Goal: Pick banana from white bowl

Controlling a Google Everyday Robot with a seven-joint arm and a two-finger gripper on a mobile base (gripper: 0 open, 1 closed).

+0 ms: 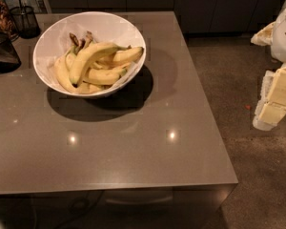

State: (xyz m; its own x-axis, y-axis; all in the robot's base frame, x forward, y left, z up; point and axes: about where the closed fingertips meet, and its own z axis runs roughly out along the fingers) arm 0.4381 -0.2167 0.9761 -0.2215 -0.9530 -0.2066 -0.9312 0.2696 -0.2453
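The white bowl (51, 38) stands on the grey table, at its far left. It holds several yellow bananas. The banana (88, 58), the longest and thickest, lies on top, curving from the bowl's front left up toward its middle. Shorter bananas (126, 55) lie beside and under it, their brown stems pointing to the back. My gripper (275, 99), with cream-coloured parts, hangs at the right edge of the view, over the floor beyond the table's right side. It is far from the bowl and nothing shows in it.
A dark wire-mesh cup (25, 19) and a dark container (1, 52) stand at the table's far left, behind and beside the bowl. The grey table top (148, 142) ends at a right edge near the speckled floor (238, 80). Dark cabinets line the back.
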